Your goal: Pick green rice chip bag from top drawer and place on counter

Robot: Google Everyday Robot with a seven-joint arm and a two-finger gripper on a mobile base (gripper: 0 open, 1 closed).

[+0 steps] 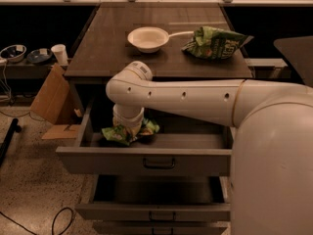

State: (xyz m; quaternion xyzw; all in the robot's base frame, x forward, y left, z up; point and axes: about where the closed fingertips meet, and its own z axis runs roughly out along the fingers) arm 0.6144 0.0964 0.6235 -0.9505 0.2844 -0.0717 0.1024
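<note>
The green rice chip bag lies crumpled in the open top drawer, left of its middle. My gripper reaches straight down into the drawer and sits in the middle of the bag, whose light-green folds bunch up on both sides of it. The gripper's fingers show below the white wrist. The drawer's black bar handle faces the camera. The dark counter lies just behind and above the drawer.
On the counter are a white bowl and a darker green bag at the right. A lower drawer also stands open. Cardboard, a paper cup and a floor cable are at the left.
</note>
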